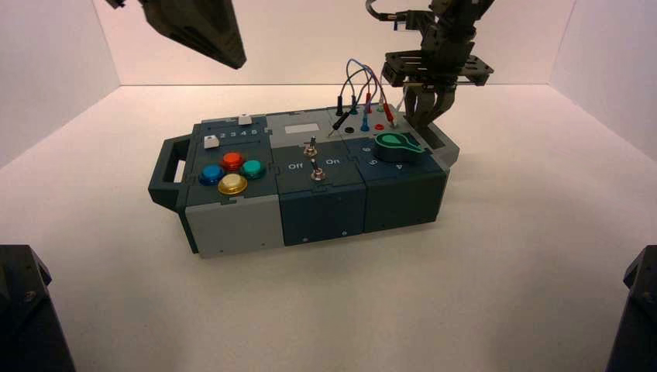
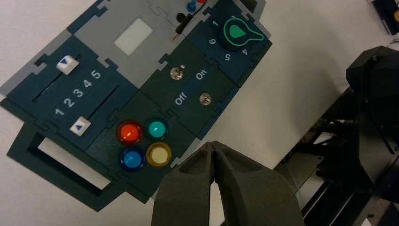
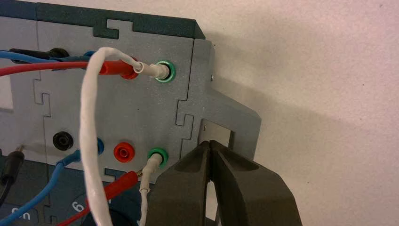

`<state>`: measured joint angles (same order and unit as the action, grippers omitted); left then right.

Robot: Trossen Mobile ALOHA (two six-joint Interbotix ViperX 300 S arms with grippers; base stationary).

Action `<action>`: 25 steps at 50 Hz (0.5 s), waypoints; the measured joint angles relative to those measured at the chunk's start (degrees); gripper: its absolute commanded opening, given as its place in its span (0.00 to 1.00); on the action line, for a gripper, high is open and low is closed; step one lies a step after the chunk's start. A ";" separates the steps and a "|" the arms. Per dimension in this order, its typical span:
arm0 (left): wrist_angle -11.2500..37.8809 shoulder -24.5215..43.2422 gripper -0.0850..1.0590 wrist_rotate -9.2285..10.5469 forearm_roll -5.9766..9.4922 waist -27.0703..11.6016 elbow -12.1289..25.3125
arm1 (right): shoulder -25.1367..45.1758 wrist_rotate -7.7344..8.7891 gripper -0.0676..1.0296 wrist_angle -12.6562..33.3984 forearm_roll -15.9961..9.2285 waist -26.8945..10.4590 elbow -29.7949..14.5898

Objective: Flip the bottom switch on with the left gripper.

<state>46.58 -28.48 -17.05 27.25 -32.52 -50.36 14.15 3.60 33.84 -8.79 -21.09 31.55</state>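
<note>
Status: reach stage by my read, flip itself still pending.

- Left gripper is working. It's hanging raised off the box, with its fingertips showing just outside the near long edge, by the yellow button, in its wrist view. Fingers are pressing together, holding nothing.
- Bottom switch is sitting on the dark middle panel, nearer the near long edge than the upper switch, beside the Off/On lettering. Nothing is touching it. Lever is showing too small in the wrist view for me to call its position.
- Right gripper is idling at the box's right end, by the grey handle. Fingers are closing on nothing I can see; can't tell whether they're touching the handle.

Done: left gripper is shaping up as a closed pusher, and its camera is covering both switches. No contact.

Left: moving the tips over to the bottom switch, lowering to the Off side of the lever, pushing toward On, backing off, checking.

Watch: the upper switch is sitting close by, so a wide sweep is risking a knock. Coming in too high is likely meaning a miss; too low, scraping the collar.
</note>
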 measured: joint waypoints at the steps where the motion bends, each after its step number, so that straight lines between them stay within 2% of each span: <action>1: 0.18 0.35 0.05 0.09 0.00 -0.09 0.18 | 0.00 0.00 0.04 0.09 0.00 0.00 -0.09; 4: 0.35 1.32 0.05 0.35 0.00 -0.53 0.44 | 0.09 0.00 0.04 0.09 0.00 0.00 -0.09; 8: 0.53 2.99 0.05 1.76 0.00 -1.32 0.88 | 0.18 0.00 0.04 0.09 0.09 0.00 -0.18; 9: 0.62 3.52 0.05 2.81 0.09 -1.76 1.05 | 0.18 0.00 0.04 0.18 0.00 0.00 -0.18; 15: 0.70 5.89 0.05 5.36 0.00 -3.52 1.67 | 0.09 0.00 0.04 0.18 0.00 0.00 -0.18; 18: 0.70 8.09 0.05 7.29 0.09 -5.71 2.64 | 0.26 0.00 0.04 0.18 0.09 -0.09 -0.18; 25: 0.18 10.11 0.05 9.76 0.09 -7.82 3.96 | 0.44 0.00 0.04 0.26 0.09 -0.09 -0.35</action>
<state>46.76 -18.37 -7.29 27.33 -40.34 -46.41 14.59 3.60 34.10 -8.70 -21.18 31.20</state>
